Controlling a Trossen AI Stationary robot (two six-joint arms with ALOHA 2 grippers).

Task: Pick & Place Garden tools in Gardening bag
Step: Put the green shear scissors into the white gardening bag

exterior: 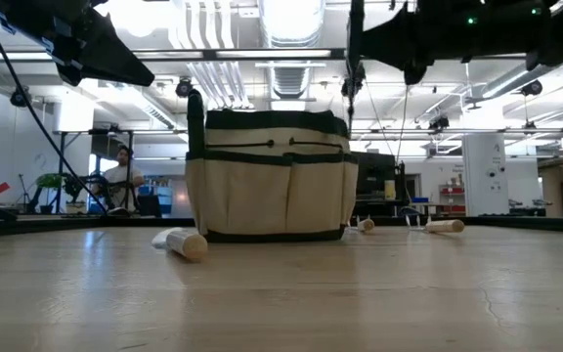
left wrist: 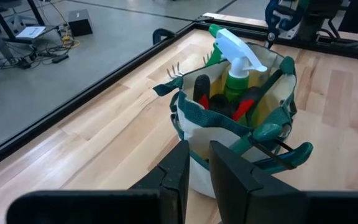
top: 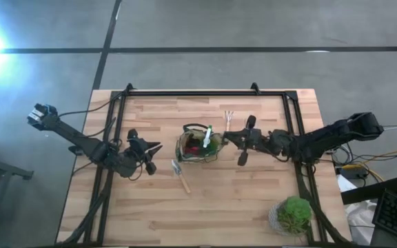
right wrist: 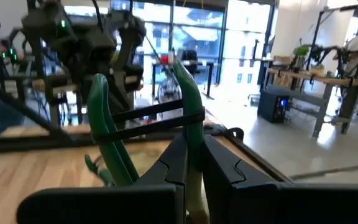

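Observation:
The khaki gardening bag [top: 198, 143] stands on its bottom at the table's middle. A green spray bottle with a white top [left wrist: 238, 56] and a red-and-black tool [left wrist: 244, 106] stick out of it. My right gripper [top: 227, 138] is at the bag's right side, shut on a green loop handle. My left gripper [top: 157, 147] hovers a little left of the bag, holding nothing, with only a narrow gap between its fingers [left wrist: 197, 165]. A wooden-handled trowel [top: 181, 176] lies flat on the table in front of the bag. A wooden-handled fork [top: 229, 118] lies behind it. My right gripper pinches one side of the bag's green loop handle [right wrist: 191, 102] between its two fingers. The fingers come in level from the table's right and lie across the strap. The loop stands up above the bag's rim, and the bag's bottom [exterior: 272, 235] stays on the table.
A bushy potted plant [top: 293, 213] sits at the near right corner. A black frame rail [top: 205, 93] runs round the tabletop. Bare wood lies open along the table's near side. A person [exterior: 123, 176] sits far off in the room behind.

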